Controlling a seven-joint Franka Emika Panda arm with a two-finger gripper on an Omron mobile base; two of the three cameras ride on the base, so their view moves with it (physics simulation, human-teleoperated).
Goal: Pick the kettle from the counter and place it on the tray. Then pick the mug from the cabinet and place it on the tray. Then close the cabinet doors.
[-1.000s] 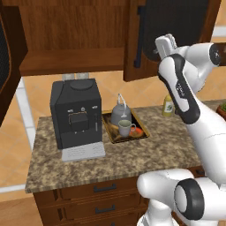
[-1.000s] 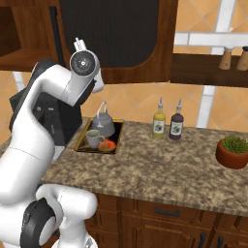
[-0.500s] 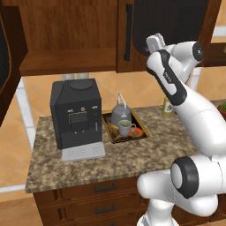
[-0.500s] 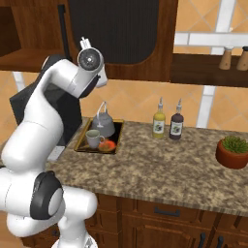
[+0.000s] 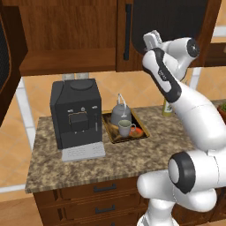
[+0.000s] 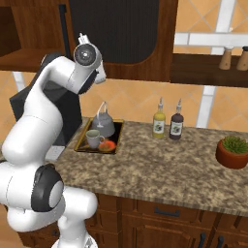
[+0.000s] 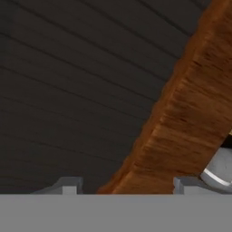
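Observation:
The dark-grey kettle (image 5: 119, 113) (image 6: 104, 124) and the grey-beige mug (image 5: 125, 128) (image 6: 93, 138) both stand on the gold-rimmed tray (image 5: 142, 126) (image 6: 118, 138) on the granite counter (image 5: 110, 163) (image 6: 164, 164). My gripper (image 5: 152, 39) (image 6: 82, 38) (image 7: 124, 188) is up against the right cabinet door (image 5: 176, 22) (image 6: 121, 29), its fingers apart and open, holding nothing. In the hand view the door's black panel (image 7: 77, 90) and wooden frame (image 7: 181, 127) lie very close. That door is almost flush with the cabinet (image 5: 66, 39). The left door (image 5: 6, 70) hangs wide open.
A black coffee machine (image 5: 76, 114) stands left of the tray. A small orange patch is part of the tray's pattern. Two bottles (image 6: 158, 124) (image 6: 176, 126) and a potted plant (image 6: 233, 151) stand further right on the counter. Shakers (image 6: 225, 58) sit on a wall shelf.
The arm has swept toward the cabinet and pushed the right door from half open to almost shut. The fingers have drawn in a little.

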